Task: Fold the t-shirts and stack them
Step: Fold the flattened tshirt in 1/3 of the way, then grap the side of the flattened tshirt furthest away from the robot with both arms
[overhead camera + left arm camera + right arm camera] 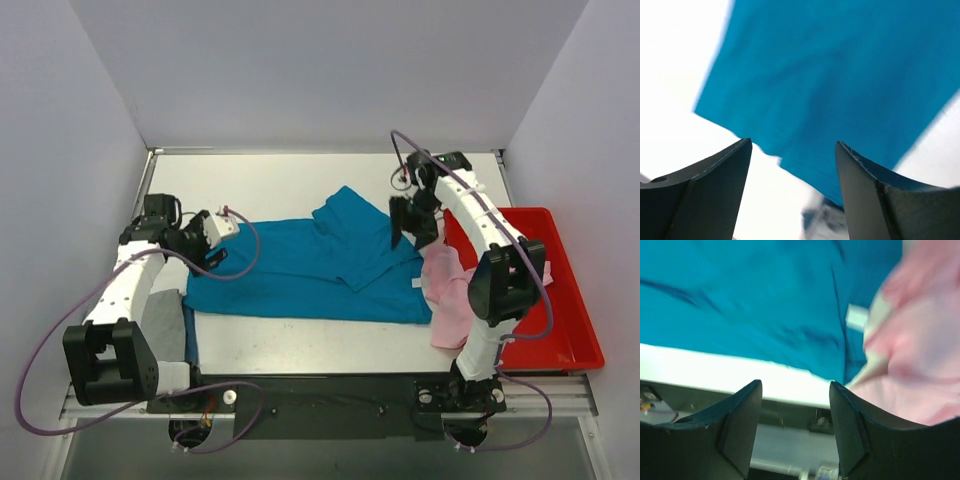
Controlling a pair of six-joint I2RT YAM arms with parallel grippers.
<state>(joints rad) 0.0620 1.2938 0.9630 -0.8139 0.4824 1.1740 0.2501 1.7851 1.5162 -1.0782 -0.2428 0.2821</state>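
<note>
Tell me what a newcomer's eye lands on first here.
The teal-blue t-shirt dominates, spread across the middle of the white table with one flap folded over near its far right corner. Next comes the red tray on the right, with the pale pink t-shirt bunched up at its left edge. A grey t-shirt lies at the near left, partly hidden by the left arm.

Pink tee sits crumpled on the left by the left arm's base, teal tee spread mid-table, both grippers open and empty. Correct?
Not quite. The top view shows the pink tee on the right, at the red tray's edge beside the right arm. The rest holds: teal tee spread mid-table, left gripper and right gripper open and empty.
</note>
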